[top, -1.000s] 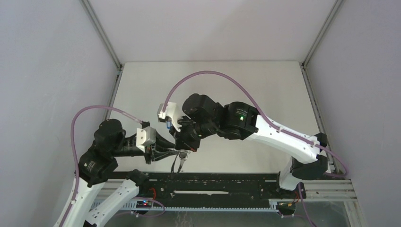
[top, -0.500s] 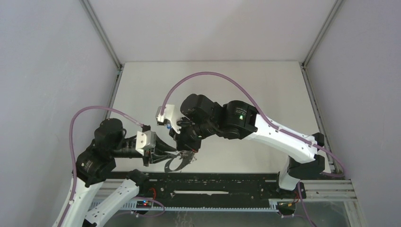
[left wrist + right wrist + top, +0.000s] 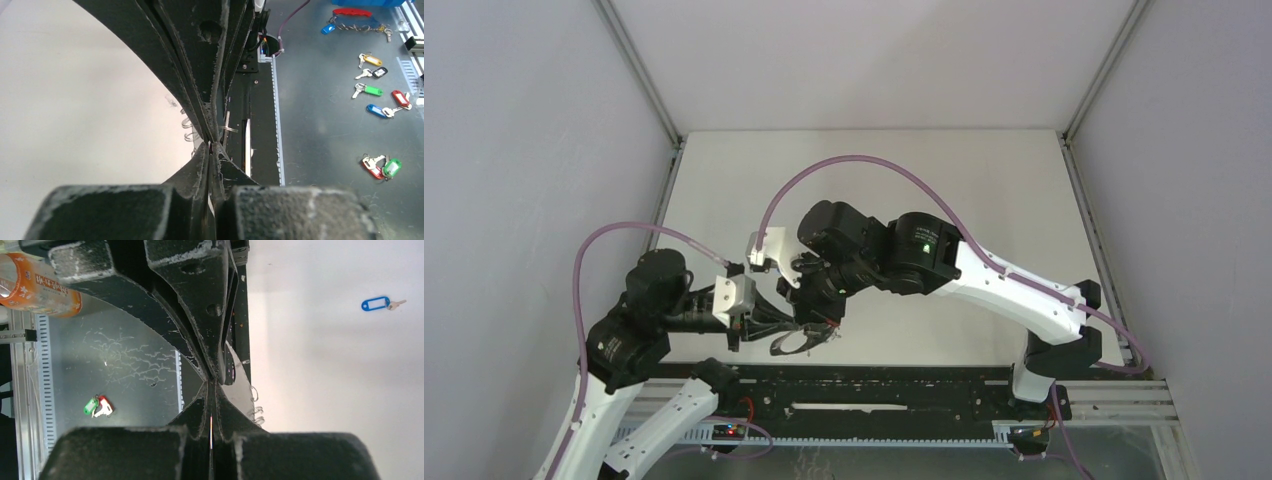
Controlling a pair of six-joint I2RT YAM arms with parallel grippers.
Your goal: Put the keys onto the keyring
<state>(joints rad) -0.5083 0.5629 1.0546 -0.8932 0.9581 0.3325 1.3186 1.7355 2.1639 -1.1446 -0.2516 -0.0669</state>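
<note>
The left arm has barely moved, but its jaws have squeezed in from partly open. The loop that hung on edge under the right jaws now lies flatter between the two sets of tips.

The left gripper [image 3: 212, 144] looks pinched nearly tight on the flat band of the keyring [image 3: 258, 413]. The right gripper [image 3: 212, 380] is closed tight on the same band, and the loop's row of little rings sticks out just beside its tips. So both arms hold the keyring, tip to tip, well above the table [image 3: 984, 180].

The blue key [image 3: 376, 304] lies flat on the table, well apart from the right jaws and out past the loop. I can see the black key.

I think the keyring is very light, thin and springy. It could slip or twist if one side lets go. Holding it near the little rings seems best. The key is tiny and flat, so its plastic head looks like the easy part to pinch.
</note>
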